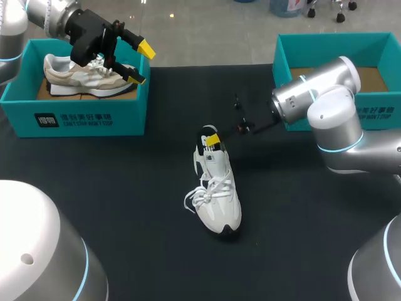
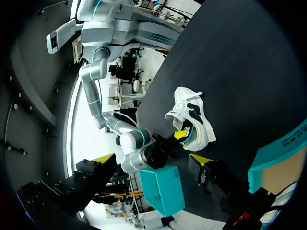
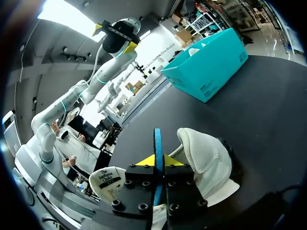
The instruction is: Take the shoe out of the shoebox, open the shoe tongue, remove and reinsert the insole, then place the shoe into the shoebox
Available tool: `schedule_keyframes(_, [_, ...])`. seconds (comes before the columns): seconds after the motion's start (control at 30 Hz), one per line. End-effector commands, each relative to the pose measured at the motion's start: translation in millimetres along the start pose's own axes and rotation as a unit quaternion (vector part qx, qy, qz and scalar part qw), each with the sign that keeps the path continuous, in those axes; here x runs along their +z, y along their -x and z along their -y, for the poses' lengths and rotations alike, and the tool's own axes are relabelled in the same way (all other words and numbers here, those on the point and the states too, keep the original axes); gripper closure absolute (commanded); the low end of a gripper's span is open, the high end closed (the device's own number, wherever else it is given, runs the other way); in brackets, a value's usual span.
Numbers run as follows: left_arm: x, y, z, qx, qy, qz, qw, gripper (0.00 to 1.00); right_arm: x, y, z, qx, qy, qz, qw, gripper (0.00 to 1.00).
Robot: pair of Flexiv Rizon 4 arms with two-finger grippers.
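A white shoe (image 1: 218, 195) lies on the black table (image 1: 125, 188), heel toward the far side. At that heel my right gripper (image 1: 212, 139) is shut on the thin blue insole (image 3: 157, 140), which stands on edge between its yellow fingertips (image 3: 145, 161). The white heel (image 3: 207, 160) sits right beside the fingers. My left gripper (image 1: 141, 63) hangs open above the left teal shoebox (image 1: 75, 118), with nothing between its fingers. From the left wrist view the white shoe (image 2: 194, 116) and my right gripper (image 2: 181, 135) lie far ahead.
The left teal shoebox holds a beige shoe (image 1: 88, 75). A second teal shoebox (image 1: 338, 45) stands at the back right, partly behind my right arm (image 1: 326, 103). It shows only a brown cardboard floor.
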State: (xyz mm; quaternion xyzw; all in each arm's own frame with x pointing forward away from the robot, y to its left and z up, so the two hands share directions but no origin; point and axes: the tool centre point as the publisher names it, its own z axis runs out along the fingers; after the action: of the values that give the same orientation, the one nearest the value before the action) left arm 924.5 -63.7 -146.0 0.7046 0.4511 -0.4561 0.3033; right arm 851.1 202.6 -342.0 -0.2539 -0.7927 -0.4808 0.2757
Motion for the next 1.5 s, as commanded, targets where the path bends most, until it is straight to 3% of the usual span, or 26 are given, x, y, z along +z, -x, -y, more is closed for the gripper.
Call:
schedule_keyframes(0.03, [-1, 0.3, 0, 0.000, -0.001, -0.002, 1.000, 0.00, 5, -4.3, 7.8, 0.008, -0.007, -0.001, 1.000, 1.00])
schedule_keyframes(0.23, [-1, 0.3, 0, 0.000, -0.001, -0.002, 1.000, 0.00, 10, -7.1, 23.0, 0.026, -0.013, -0.007, 1.000, 1.00])
schedule_keyframes(0.37, [-1, 0.3, 0, 0.000, -0.001, -0.002, 1.000, 0.00, 12, -7.3, 23.5, 0.028, -0.011, -0.006, 1.000, 0.99])
schedule_keyframes(0.5, [-1, 0.3, 0, 0.000, -0.001, -0.002, 1.000, 0.00, 9, -8.7, 18.6, 0.021, -0.006, 0.000, 1.000, 0.65])
schedule_keyframes(0.6, [-1, 0.3, 0, 0.000, -0.001, -0.002, 1.000, 0.00, 6, -11.6, 15.0, 0.014, -0.006, 0.006, 1.000, 0.54])
schedule_keyframes(0.77, [-1, 0.3, 0, 0.000, -0.001, -0.002, 1.000, 0.00, 2, -22.8, 8.5, 0.002, -0.008, 0.014, 1.000, 0.51])
schedule_keyframes(0.93, [-1, 0.3, 0, 0.000, -0.001, -0.002, 1.000, 0.00, -1, -31.7, 4.5, -0.008, -0.009, 0.022, 1.000, 0.35])
schedule_keyframes(1.23, [-1, 0.3, 0, 0.000, -0.001, -0.002, 1.000, 0.00, -4, -32.1, 0.0, -0.015, -0.005, 0.031, 0.999, 0.19])
schedule_keyframes(1.33, [-1, 0.3, 0, 0.000, -0.001, -0.002, 1.000, 0.00, -6, -31.8, -2.9, -0.019, -0.001, 0.033, 0.999, 0.22])
schedule_keyframes(1.5, [-1, 0.3, 0, 0.000, -0.001, -0.002, 1.000, 0.00, -3, -27.1, -4.7, -0.020, -0.001, 0.033, 0.999, 0.62])
